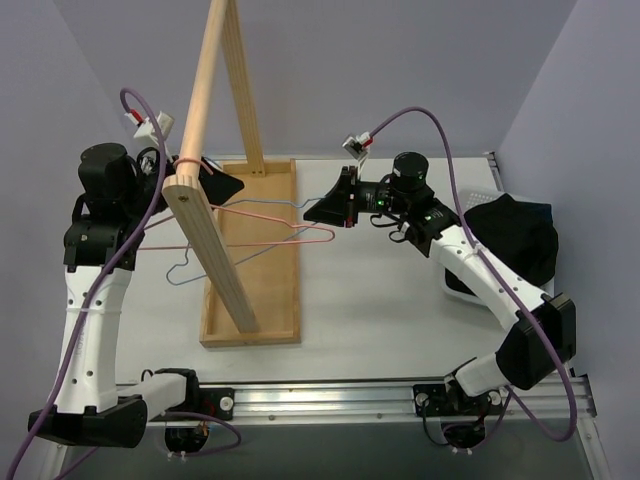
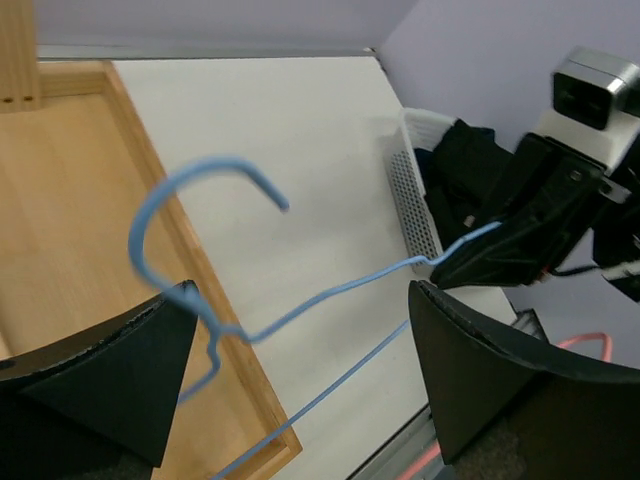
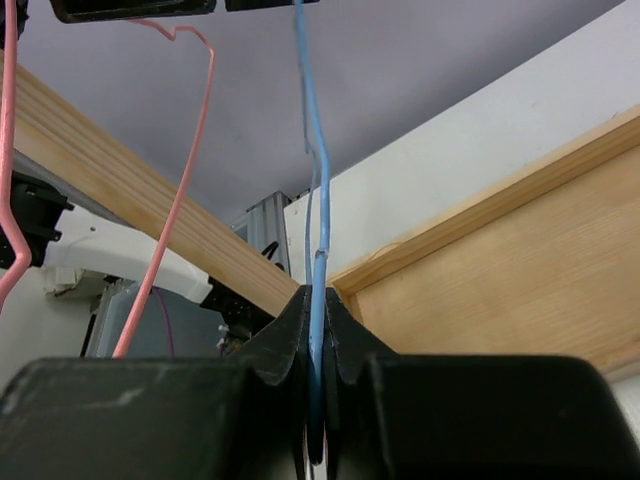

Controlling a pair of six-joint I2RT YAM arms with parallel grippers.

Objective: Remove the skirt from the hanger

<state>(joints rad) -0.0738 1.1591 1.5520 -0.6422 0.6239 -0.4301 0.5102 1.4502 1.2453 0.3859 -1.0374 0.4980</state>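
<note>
The black skirt (image 1: 515,235) lies bunched in a white basket (image 1: 457,282) at the right, off any hanger; it also shows in the left wrist view (image 2: 465,165). My right gripper (image 1: 318,212) is shut on the wire of a bare blue hanger (image 1: 250,253), pinched between the jaws in the right wrist view (image 3: 315,150). My left gripper (image 1: 225,187) is open beside the wooden rail (image 1: 215,260). In the left wrist view the blue hanger (image 2: 330,295) and its hook run between the open fingers (image 2: 480,370) without touching them.
A bare pink hanger (image 1: 270,212) hangs on the rail beside the blue one and shows in the right wrist view (image 3: 170,230). The rack's wooden base tray (image 1: 280,300) and slanted posts (image 1: 205,80) stand left of centre. The basket's wall (image 2: 405,190) is at the right.
</note>
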